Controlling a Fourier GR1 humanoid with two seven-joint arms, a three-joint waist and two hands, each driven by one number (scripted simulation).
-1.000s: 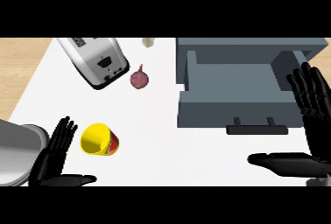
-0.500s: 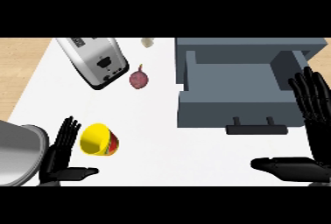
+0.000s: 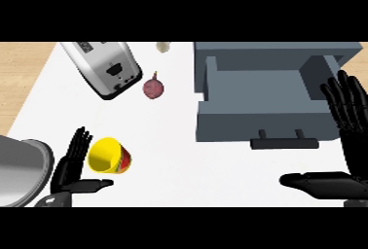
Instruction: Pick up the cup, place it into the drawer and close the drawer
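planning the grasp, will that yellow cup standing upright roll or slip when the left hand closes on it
The cup stands upright with its base on the counter, so a nudge would probably slide or tip it rather than roll it. It looks stiff, small and likely light. The left hand is open right beside it; its smooth wall may slip between the fingers.

The cup at lower left was yellow with a red-orange side. The drawer was slate grey with a black handle, the toaster silver, the surface white.
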